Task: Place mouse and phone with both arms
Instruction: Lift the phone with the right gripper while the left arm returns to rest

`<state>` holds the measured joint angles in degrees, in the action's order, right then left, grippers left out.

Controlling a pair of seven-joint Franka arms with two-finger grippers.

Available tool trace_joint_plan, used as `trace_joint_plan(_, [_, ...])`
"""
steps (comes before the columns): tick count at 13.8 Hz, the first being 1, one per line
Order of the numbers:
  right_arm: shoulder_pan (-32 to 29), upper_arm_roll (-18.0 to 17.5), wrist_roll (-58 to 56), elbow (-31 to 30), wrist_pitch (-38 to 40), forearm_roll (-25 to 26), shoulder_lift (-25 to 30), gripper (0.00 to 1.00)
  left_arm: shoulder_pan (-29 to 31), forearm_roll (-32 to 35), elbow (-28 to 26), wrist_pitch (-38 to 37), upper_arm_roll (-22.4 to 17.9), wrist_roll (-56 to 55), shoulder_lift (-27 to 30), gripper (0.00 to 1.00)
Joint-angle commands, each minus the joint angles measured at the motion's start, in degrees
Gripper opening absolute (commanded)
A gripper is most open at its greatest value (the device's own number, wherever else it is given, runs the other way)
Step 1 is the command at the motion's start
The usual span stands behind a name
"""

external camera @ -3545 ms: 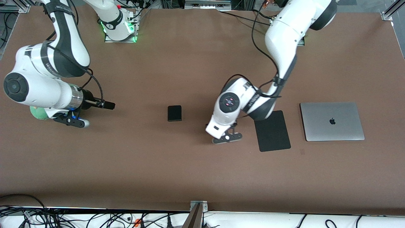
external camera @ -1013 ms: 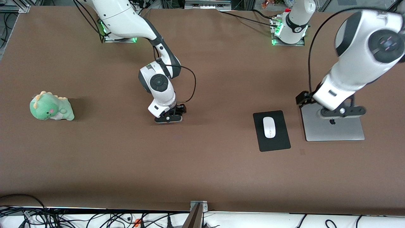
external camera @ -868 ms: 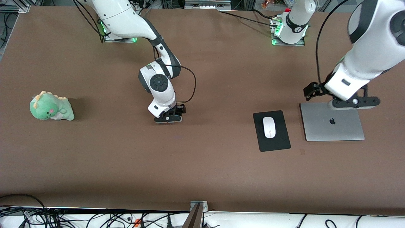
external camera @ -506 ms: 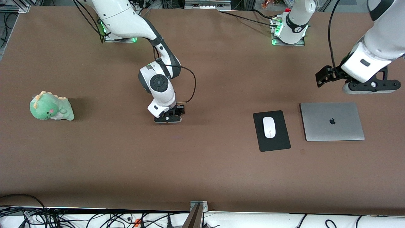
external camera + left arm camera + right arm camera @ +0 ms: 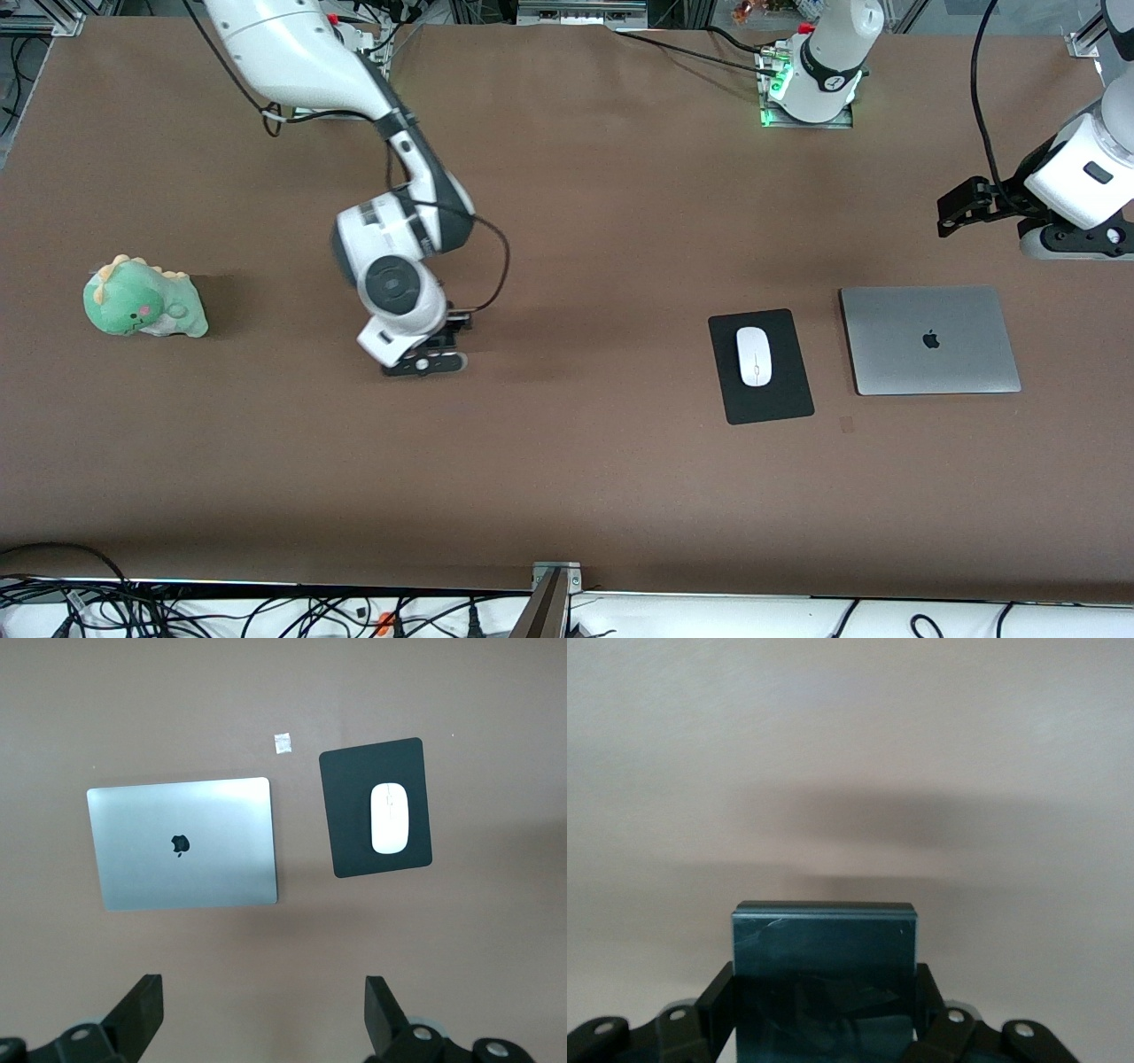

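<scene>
Phone [image 5: 824, 979] in the grasp of the right gripper [image 5: 423, 363], its two fingers closed on the black slab's side edges and carrying it just above the middle of the brown bench [image 5: 567, 478], between the green plush dinosaur [image 5: 142, 301] near the right arm's end and the black mouse pad [image 5: 762, 403]. In the front view the slab itself is hidden under the wrist; only the right wrist view shows it, held level with bare bench below. White mouse [image 5: 753, 355] already rests on the mouse pad, just beside the closed silver laptop [image 5: 928, 339] toward the left arm's end. Left gripper [image 5: 1076, 241] hangs empty with its fingers [image 5: 142, 1014] spread wide, up over the bench edge-ward of the laptop, and waits. Judging from the layout, the step in hand is carrying the phone to its resting spot. Done well, that means keeping the slab flat, travelling low and steady so it does not slip in the narrow pinch, lowering until it touches the surface before releasing, and staying well apart from the plush toy.
</scene>
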<state>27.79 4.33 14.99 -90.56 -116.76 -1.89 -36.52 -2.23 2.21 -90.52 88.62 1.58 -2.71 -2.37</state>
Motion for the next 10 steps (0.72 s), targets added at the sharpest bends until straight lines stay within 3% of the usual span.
trace_joint_plan(1, [-6.6,-0.5,-10.2,-0.1,5.5,-2.3,2.7,0.26,-0.8,-0.5,-0.2,-0.2,-0.3,1.1,0.6,1.0])
trace_joint_plan(3, [-10.9,0.4,-13.3,-0.8,8.6,-2.2,4.2,0.26,-0.3,-0.1,1.2,-0.5,-0.3,2.1,0.7,1.0])
trace_joint_plan(6, [-12.6,6.9,-17.0,-5.1,8.3,-2.2,7.0,0.26,0.0,-0.2,1.6,-0.8,-0.8,4.0,0.8,1.0])
trace_joint_plan(10, [-13.5,11.4,-18.9,-14.4,-3.9,-2.6,8.9,0.26,-0.1,-0.3,2.7,-0.5,-0.6,3.1,-0.2,1.0])
